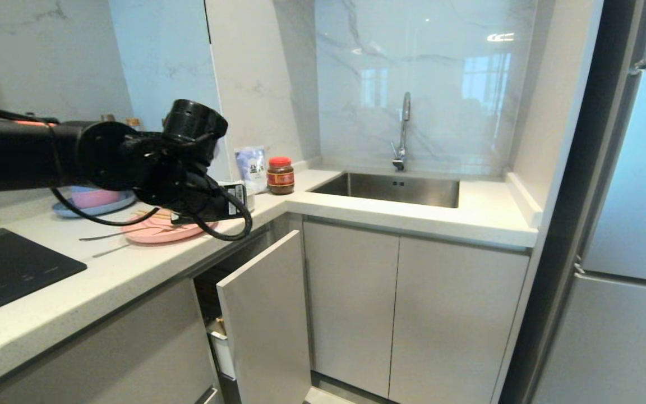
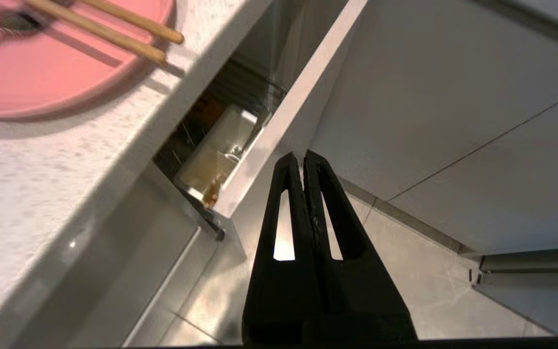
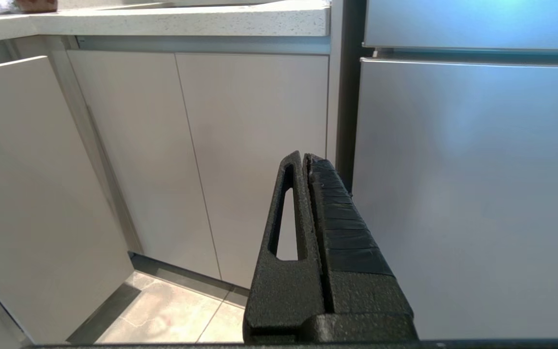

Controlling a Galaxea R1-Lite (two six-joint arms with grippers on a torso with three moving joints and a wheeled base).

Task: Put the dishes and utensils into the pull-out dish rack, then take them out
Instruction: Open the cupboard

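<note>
A pale-pink plate (image 1: 157, 231) (image 2: 41, 72) lies on the countertop with wooden chopsticks (image 2: 114, 26) (image 1: 148, 214) across it. A slim silver spoon (image 1: 104, 235) rests on the plate, its handle sticking out past the rim to the left. Below the counter edge the pull-out dish rack stands partly drawn out, its white panel front (image 1: 267, 314) (image 2: 284, 131) angled into the aisle. A white rectangular container and chrome wire show inside it. My left arm reaches in from the left above the plate. My left gripper (image 2: 303, 156) is shut and empty, hanging beyond the counter edge over the panel's top. My right gripper (image 3: 304, 156) is shut and empty, low by the cabinets.
A steel sink (image 1: 390, 189) with a faucet (image 1: 403, 132) fills the corner counter. A red-lidded jar (image 1: 280, 175) and a small bag (image 1: 251, 165) stand beside it. A black hob (image 1: 3, 269) is at the left, a pink bowl on a blue plate (image 1: 96, 201) behind, a fridge (image 1: 626, 224) at the right.
</note>
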